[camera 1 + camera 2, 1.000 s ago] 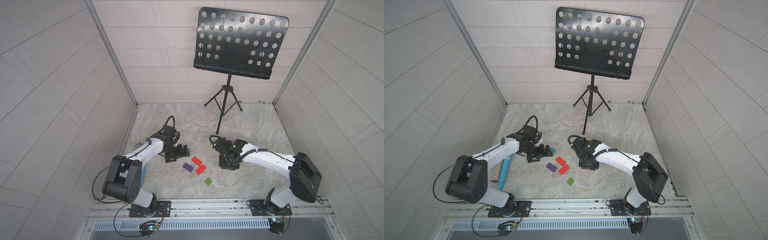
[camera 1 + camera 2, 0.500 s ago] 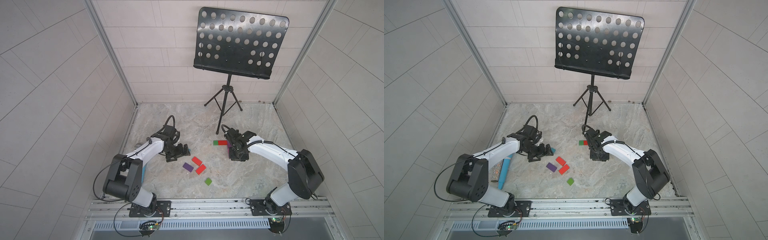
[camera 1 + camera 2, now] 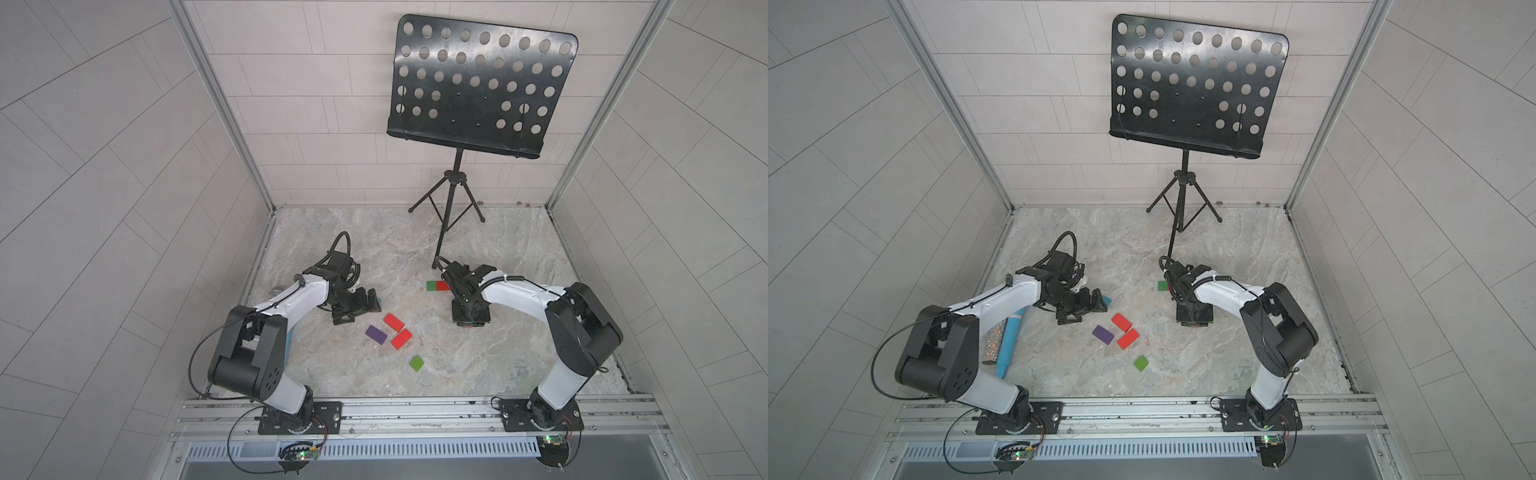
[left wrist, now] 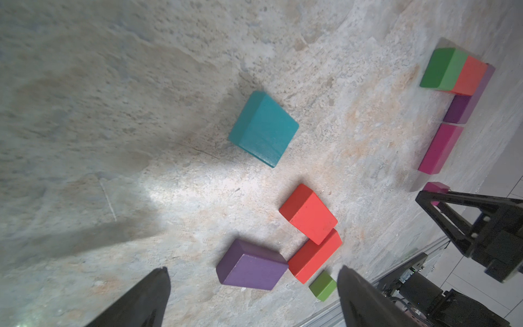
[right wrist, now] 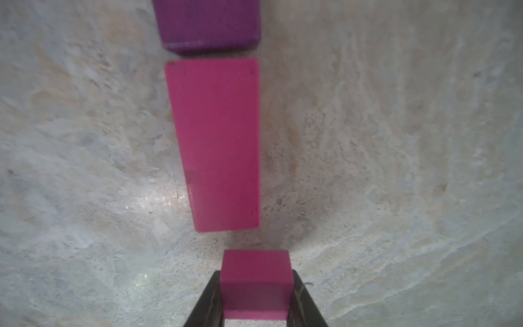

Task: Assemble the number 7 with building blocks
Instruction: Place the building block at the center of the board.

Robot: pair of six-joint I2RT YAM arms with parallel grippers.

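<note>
The number 7 lies partly built: a green (image 4: pixel 443 69) and a red block (image 4: pixel 468 77) form the bar (image 3: pixel 437 285), and a purple block (image 5: pixel 208 25) and a long magenta block (image 5: pixel 218 144) form the stem. My right gripper (image 5: pixel 256 294) is shut on a small magenta block (image 5: pixel 256 283), just past the stem's end with a small gap and slightly off its line. In both top views this gripper (image 3: pixel 469 322) points straight down. My left gripper (image 4: pixel 253 269) hangs open near a teal block (image 4: pixel 263 128), two red blocks (image 3: pixel 393 322) (image 3: pixel 401 338), a purple one (image 3: pixel 376 335) and a small green one (image 3: pixel 416 363).
A black music stand (image 3: pixel 457 195) rises at the back, one tripod foot close to the bar. A glittery silver cylinder (image 3: pixel 994 338) and a light-blue tube (image 3: pixel 1011 340) lie beside the left arm. A metal rail (image 3: pixel 415 409) runs along the front edge.
The right arm has swung to the right, uncovering the green and red bar, and its gripper has stayed shut on the small magenta block. The left arm has not moved.
</note>
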